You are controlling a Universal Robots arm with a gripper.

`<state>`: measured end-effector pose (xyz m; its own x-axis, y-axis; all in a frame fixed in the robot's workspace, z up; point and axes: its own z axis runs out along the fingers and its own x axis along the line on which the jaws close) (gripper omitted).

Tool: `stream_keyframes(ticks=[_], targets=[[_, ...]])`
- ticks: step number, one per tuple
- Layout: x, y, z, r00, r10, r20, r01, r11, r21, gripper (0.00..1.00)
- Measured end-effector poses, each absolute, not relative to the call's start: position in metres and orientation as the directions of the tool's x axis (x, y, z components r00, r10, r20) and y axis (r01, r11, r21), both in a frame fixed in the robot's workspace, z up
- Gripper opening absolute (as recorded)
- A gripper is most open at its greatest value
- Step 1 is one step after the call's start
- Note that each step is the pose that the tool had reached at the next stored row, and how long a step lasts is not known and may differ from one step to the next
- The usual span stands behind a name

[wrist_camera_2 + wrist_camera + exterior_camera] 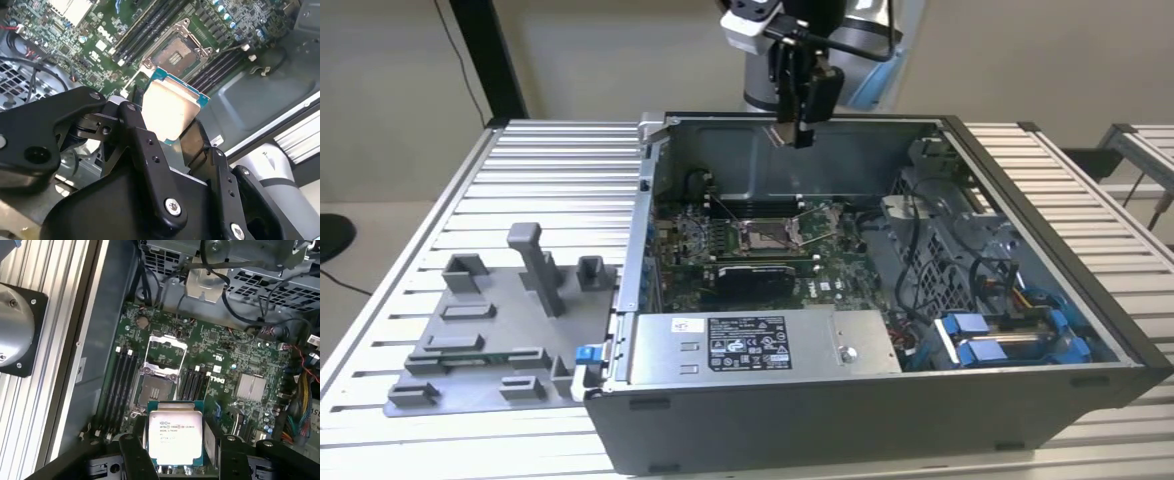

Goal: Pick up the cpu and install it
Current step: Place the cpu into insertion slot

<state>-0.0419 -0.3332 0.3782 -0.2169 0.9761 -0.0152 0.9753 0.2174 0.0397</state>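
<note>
cpu (175, 436) clenched in gripper (176, 452); first wrist view shows its printed lid, exterior view shows arm (758, 85) hanging over computer case (854, 420).

Open computer case (854, 420) on slatted table (547, 170). Motherboard (720, 255) lies well below the gripper (801, 138). Socket (761, 235) below it, metal frame swung open. Grey plastic tray (467, 350) with upright posts outside the case, well apart from the gripper, toward the exterior view's left.

The tool (802, 125) hangs above the open computer case (854, 420); a grey tray (460, 350) lies on the table (547, 170) beside it.
</note>
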Motion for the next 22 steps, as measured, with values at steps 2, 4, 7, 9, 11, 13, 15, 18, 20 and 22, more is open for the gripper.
stream_keyframes(ticks=[2,4,7,9,11,13,15,18,20,22], targets=[[-0.0419,-0.3332,0.3782,-0.196,0.98,-0.015,0.98,0.197,0.039,0.0],[-0.0419,-0.3332,0.3781,-0.174,0.985,-0.015,0.984,0.175,0.039,0.0],[-0.0419,-0.3332,0.3781,-0.145,0.989,-0.015,0.989,0.145,0.039,0.0],[-0.0419,-0.3332,0.3779,-0.125,0.992,-0.015,0.991,0.126,0.039,0.0],[-0.0419,-0.3332,0.3776,-0.104,0.994,-0.015,0.994,0.104,0.038,0.0],[-0.042,-0.3332,0.3773,-0.083,0.996,-0.015,0.996,0.083,0.037,0.0],[-0.0419,-0.3332,0.3771,-0.063,0.998,-0.015,0.997,0.064,0.036,0.0],[-0.0419,-0.3332,0.3767,-0.034,0.999,-0.015,0.999,0.035,0.034,0.0],[-0.0419,-0.3332,0.3765,-0.015,1.0,-0.015,0.999,0.015,0.032,0.0],[-0.0419,-0.3332,0.3764,0.004,1.0,-0.015,1.0,-0.003,0.03,0.0]])
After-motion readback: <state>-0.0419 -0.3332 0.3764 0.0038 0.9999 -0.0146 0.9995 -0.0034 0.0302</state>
